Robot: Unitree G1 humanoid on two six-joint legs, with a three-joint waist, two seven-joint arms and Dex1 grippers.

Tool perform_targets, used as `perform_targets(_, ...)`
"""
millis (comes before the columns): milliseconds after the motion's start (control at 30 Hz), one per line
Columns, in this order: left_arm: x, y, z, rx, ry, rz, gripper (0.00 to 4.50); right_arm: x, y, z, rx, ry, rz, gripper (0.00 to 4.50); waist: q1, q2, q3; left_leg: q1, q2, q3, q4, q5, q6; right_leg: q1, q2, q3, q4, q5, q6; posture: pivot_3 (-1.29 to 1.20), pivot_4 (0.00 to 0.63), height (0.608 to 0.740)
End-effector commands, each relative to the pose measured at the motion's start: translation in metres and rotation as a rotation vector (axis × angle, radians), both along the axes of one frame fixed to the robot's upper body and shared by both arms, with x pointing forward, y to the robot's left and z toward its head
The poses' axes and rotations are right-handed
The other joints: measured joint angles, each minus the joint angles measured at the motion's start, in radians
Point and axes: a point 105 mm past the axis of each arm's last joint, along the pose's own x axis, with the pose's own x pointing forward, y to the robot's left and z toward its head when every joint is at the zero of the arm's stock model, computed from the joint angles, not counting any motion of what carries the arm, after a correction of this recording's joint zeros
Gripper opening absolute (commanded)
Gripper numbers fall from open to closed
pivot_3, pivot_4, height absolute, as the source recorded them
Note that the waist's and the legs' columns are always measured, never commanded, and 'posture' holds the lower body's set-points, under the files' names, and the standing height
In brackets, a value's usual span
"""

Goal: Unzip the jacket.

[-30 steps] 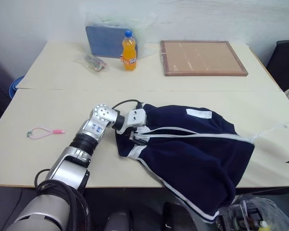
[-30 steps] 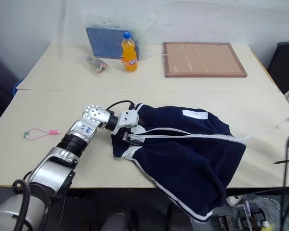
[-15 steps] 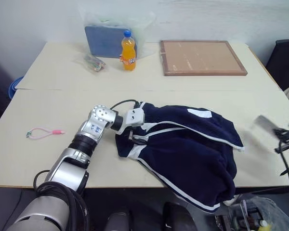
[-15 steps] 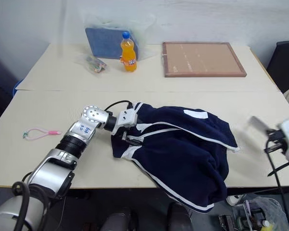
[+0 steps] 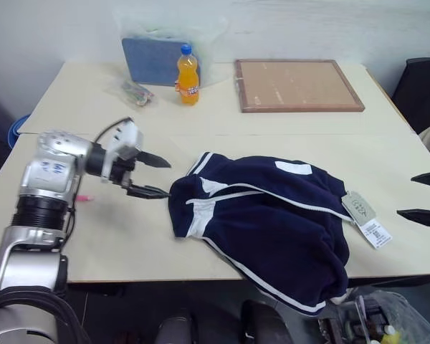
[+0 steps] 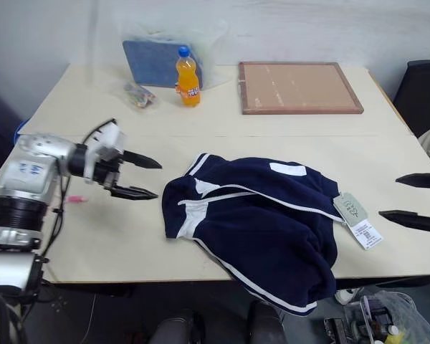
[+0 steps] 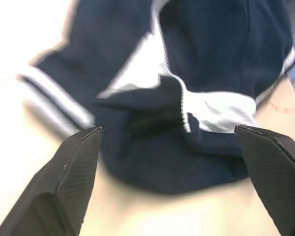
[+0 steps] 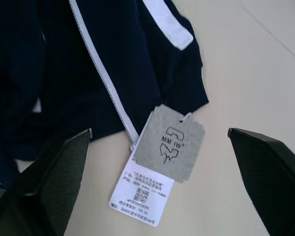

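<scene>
Jacket [image 5: 272,215] lay crumpled on near table [image 5: 93,236], approx. centre-right, lower hem hanging over front edge.

Head views: L gripper [image 5: 152,177] hovered just left of collar end, fingers spread wide, nothing between them, not touching fabric. R gripper [image 6: 414,201] sat at far right edge of view, fingers also wide apart and empty, near hang tags [image 6: 356,218] but clear of them. Zipper [image 5: 301,203] ran as a light line across the top fold from collar to tag end; front panels looked parted along it. Judgement: unzip appears done or nearly so, both grippers off the garment. Back table [image 5: 79,107] held orange bottle [image 5: 188,74], blue pad in plastic bag [image 5: 152,59], small packet [image 5: 134,92], framed board [image 5: 297,85]. Pink cord [image 6: 77,199] lay by L arm.

L wrist view: collar end of jacket, white lining and zipper teeth visible between open fingers [image 7: 71,172]. Slightly blurred.

R wrist view: grey tag and white label at zipper end, lying on table between spread fingers [image 8: 59,167].

Risks (judgement):
- Overhanging hem could drag jacket off table if nudged; cause: unsupported wt. at edge.
- R fingers could snag tag string on any move through; cause: tags lie in the gap.
- If zip not fully separated, re-grip needed; slider posn. cannot be told.
</scene>
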Motion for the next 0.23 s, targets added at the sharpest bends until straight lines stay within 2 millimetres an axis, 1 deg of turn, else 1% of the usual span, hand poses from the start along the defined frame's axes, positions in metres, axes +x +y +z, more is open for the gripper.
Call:
perform_targets(33, -0.0279, 0.0189, 0.0408, -0.034, -0.030, -0.031, 4.50, -0.0167, -0.0023, 0.0287, 0.105, -0.002, 0.008, 4.47, -0.003, -0.001, 0.001, 0.000, 0.000, 0.000, 0.000, 0.000, 0.000, 0.000, 0.000, 0.000, 0.000, 0.000, 0.000, 0.00, 0.150, 0.740)
perform_targets(133, -0.0337, 0.0268, 0.0472, -0.042, -0.052, 0.010, 4.50, -0.0205, -0.0073, 0.0298, 0.125, 0.005, -0.020, 4.47, -0.004, -0.001, 0.001, 0.000, 0.000, 0.000, -0.001, 0.000, 0.000, 0.000, 0.000, 0.000, -0.001, 0.000, 0.000, 0.00, 0.150, 0.740)
perform_targets(233, -0.0355, 0.0288, 0.0460, -0.033, -0.072, 0.032, 4.50, -0.0219, -0.0098, 0.0256, 0.131, 0.014, -0.038, 4.47, -0.003, -0.001, 0.001, 0.001, 0.000, 0.001, -0.001, 0.000, -0.001, 0.000, 0.000, 0.001, 0.000, 0.000, 0.000, 0.00, 0.150, 0.740)
